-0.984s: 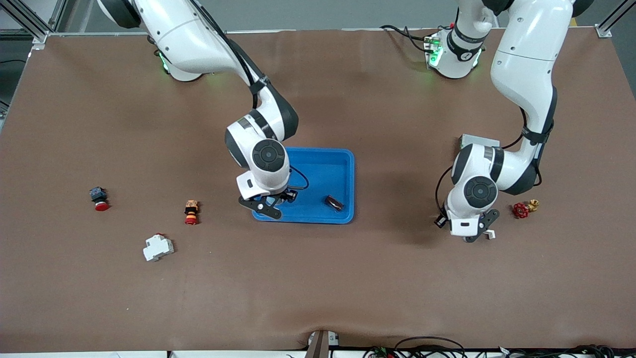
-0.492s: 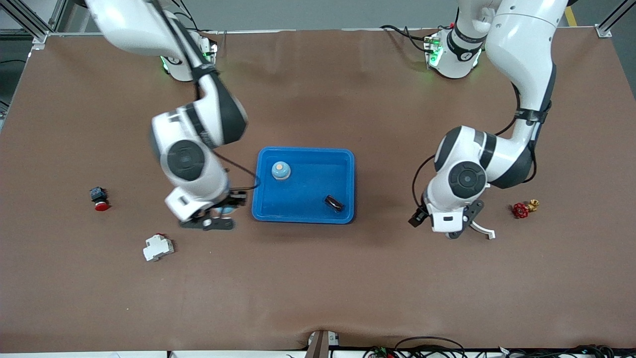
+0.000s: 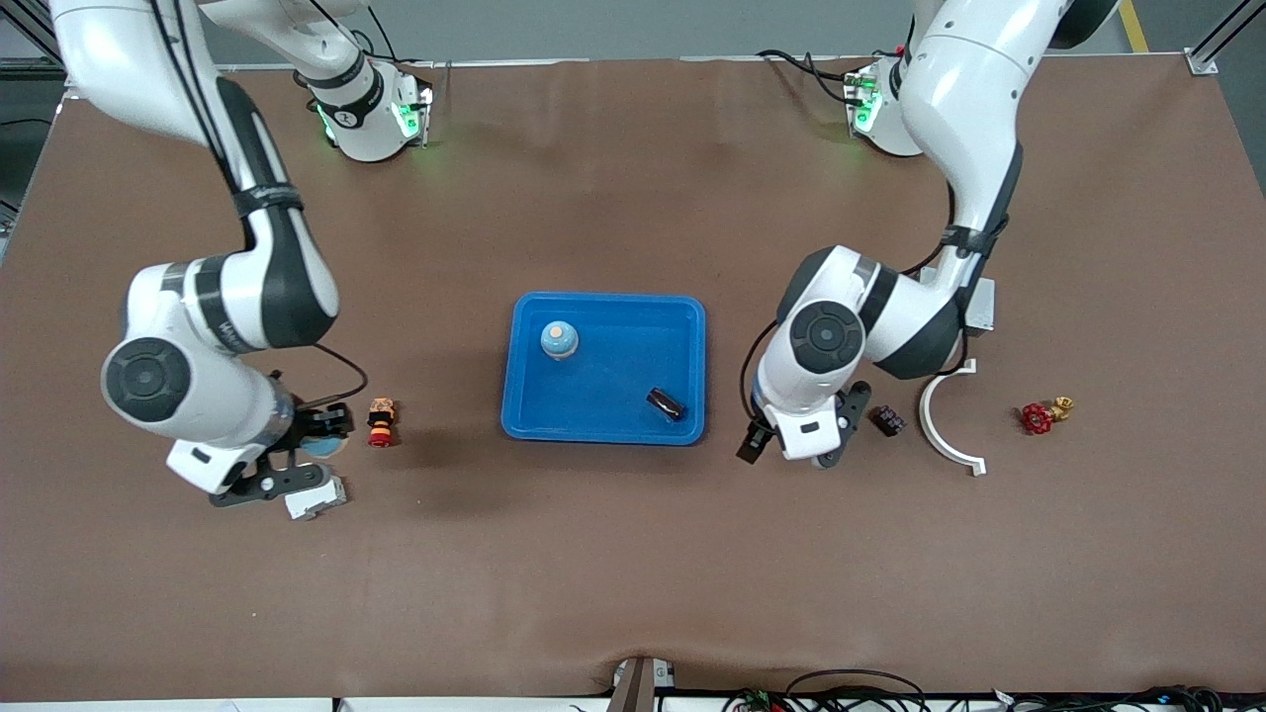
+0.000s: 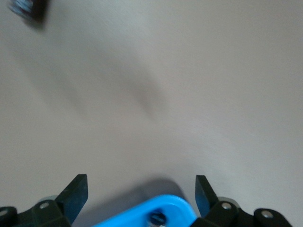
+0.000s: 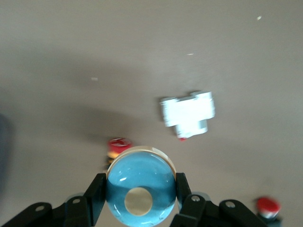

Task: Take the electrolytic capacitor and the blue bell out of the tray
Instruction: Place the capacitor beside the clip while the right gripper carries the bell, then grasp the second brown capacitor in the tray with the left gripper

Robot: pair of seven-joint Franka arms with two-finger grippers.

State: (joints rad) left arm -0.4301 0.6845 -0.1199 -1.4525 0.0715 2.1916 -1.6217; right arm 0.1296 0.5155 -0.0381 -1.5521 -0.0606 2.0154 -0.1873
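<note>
1. The right gripper (image 3: pixel 307 457) is clenched on a blue bell (image 5: pixel 139 189), with a finger (image 5: pixel 97 189) on each side of the dome. The bell's pale round knob faces the right wrist camera.
2. The gripper and bell hang over the tabletop toward the right arm's end, above the spot between an orange-and-red button (image 3: pixel 381 421) and a white breaker (image 3: pixel 315 499).
3. The breaker is nearer the front edge than the button. In the right wrist view, a second red-capped button (image 5: pixel 267 205) shows at the edge of the picture.
4. The left gripper (image 4: pixel 141 189) is released, its fingers (image 4: pixel 78 189) spread wide with nothing between them.
5. It hangs over the tabletop just beside the blue tray (image 3: pixel 605 435), at the tray's front corner on the left arm's side. That corner shows between the fingers in the left wrist view.
6. The tray sits mid-table. A second bell (image 3: pixel 559 339) stands in it near the corner toward the right arm's base.
7. The dark capacitor (image 3: pixel 665 403) lies in the tray near the front corner on the left arm's side.
8. Toward the left arm's end lie a small dark part (image 3: pixel 887 420), then a white curved piece (image 3: pixel 976 465), then a red valve (image 3: pixel 1037 418), each apart from the next.
</note>
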